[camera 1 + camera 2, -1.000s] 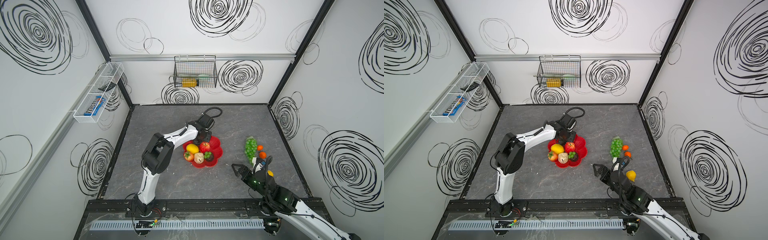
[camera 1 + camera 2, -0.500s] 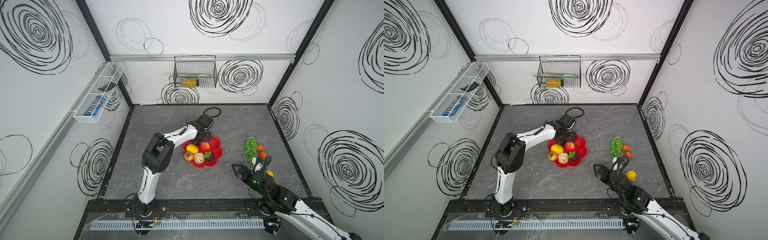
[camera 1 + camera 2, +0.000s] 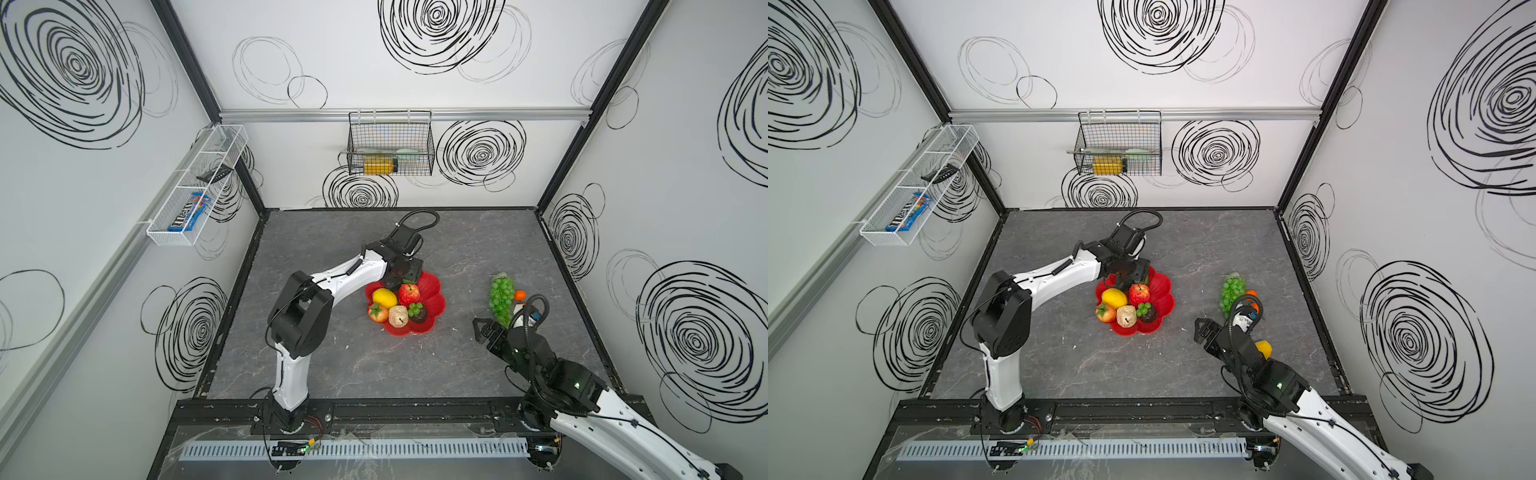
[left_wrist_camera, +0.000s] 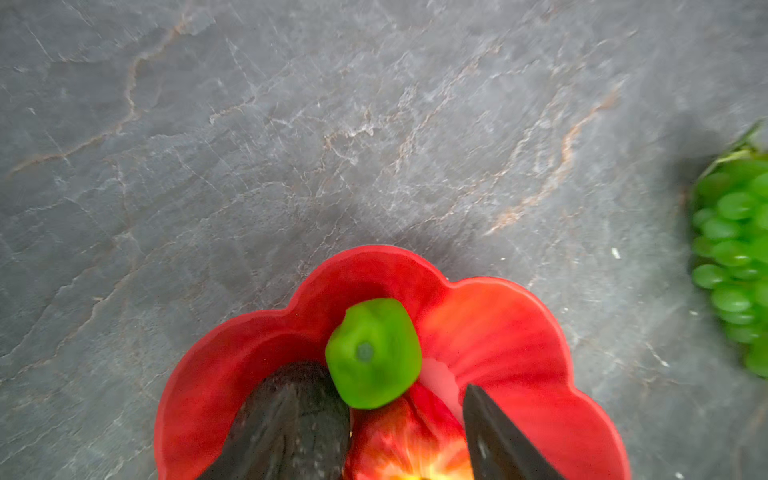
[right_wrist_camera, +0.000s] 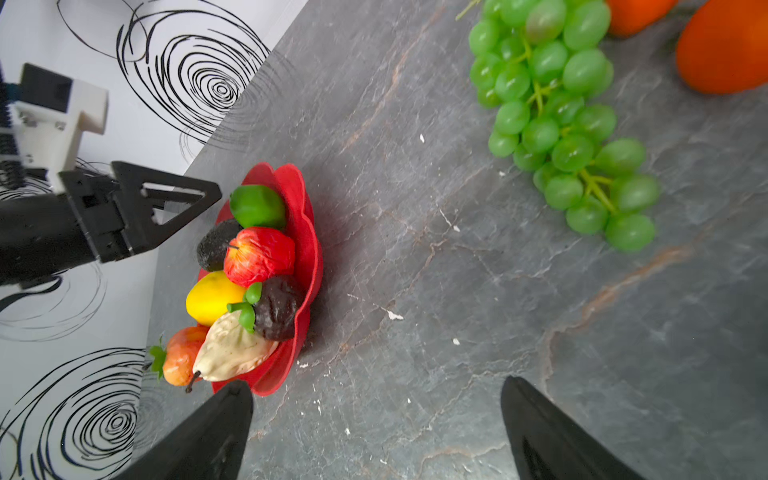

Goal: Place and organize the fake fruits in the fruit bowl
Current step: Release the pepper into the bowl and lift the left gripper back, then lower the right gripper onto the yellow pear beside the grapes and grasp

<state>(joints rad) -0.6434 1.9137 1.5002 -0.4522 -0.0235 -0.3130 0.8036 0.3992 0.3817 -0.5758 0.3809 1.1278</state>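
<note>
The red fruit bowl (image 3: 432, 291) (image 5: 309, 249) holds a red apple (image 3: 409, 294), a lemon (image 3: 384, 298), a strawberry (image 3: 377, 312), a beige pear (image 3: 398, 316), a mangosteen (image 3: 419, 313), a dark avocado (image 5: 214, 245) and a green lime (image 4: 372, 353). My left gripper (image 3: 401, 272) hangs open over the bowl's back edge. The lime lies free just beyond its fingertips. Green grapes (image 3: 500, 295) (image 5: 561, 124), small oranges (image 5: 723, 45) and a second lemon (image 3: 1263, 349) lie on the table at the right. My right gripper (image 5: 376, 384) is open and empty, low over bare table between bowl and grapes.
A black wire basket (image 3: 390, 145) holding a yellow bottle (image 3: 378, 165) hangs on the back wall. A white mesh tray (image 3: 195, 187) is fixed to the left wall. Walls close the table on three sides.
My left gripper stays over the back of the bowl with its jaws a little wider. The right arm has risen a little.
</note>
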